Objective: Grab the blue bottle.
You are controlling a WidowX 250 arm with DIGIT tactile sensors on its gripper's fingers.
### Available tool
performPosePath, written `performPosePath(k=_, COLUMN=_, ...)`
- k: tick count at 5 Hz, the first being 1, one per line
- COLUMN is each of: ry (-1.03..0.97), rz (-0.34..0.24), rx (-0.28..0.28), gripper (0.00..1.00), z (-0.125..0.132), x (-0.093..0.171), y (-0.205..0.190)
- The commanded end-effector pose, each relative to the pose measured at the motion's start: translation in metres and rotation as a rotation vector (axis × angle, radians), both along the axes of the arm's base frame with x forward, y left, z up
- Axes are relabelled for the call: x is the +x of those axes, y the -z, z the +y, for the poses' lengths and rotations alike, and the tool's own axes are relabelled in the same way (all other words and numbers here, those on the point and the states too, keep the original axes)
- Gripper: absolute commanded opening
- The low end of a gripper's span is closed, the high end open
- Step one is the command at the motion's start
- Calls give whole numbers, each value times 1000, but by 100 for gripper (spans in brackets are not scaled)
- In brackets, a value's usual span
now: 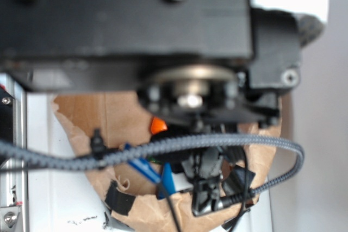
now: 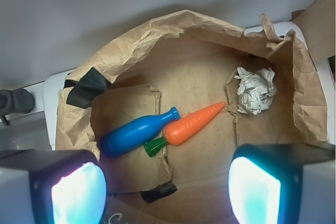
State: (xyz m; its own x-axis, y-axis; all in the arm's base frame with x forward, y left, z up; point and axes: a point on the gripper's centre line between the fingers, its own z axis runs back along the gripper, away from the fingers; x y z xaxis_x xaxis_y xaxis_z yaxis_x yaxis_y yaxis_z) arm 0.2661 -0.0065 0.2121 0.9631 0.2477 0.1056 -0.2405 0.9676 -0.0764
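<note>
The blue bottle (image 2: 137,131) lies on its side on the brown paper (image 2: 194,77), neck pointing up-right. Its neck touches the orange toy carrot (image 2: 191,124), whose green stem (image 2: 155,146) points down-left. My gripper (image 2: 167,190) hangs above the paper, open and empty, its two glowing pads wide apart at the bottom corners of the wrist view. The bottle is ahead of the left pad. In the exterior view the arm (image 1: 125,14) blocks most of the scene; only an orange bit (image 1: 158,126) of the carrot and blue streaks (image 1: 145,170) show, and the gripper is blurred.
A crumpled white paper ball (image 2: 255,91) lies at the right of the paper. Black tape patches (image 2: 86,86) hold the paper, whose raised crinkled edges ring the objects. A braided cable (image 1: 163,148) crosses the exterior view.
</note>
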Motion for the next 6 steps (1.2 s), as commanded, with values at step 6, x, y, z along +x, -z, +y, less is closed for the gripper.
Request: performPosePath(k=6, ry=-616, rz=34, rx=-65, gripper=100, z=-14, x=11, y=104)
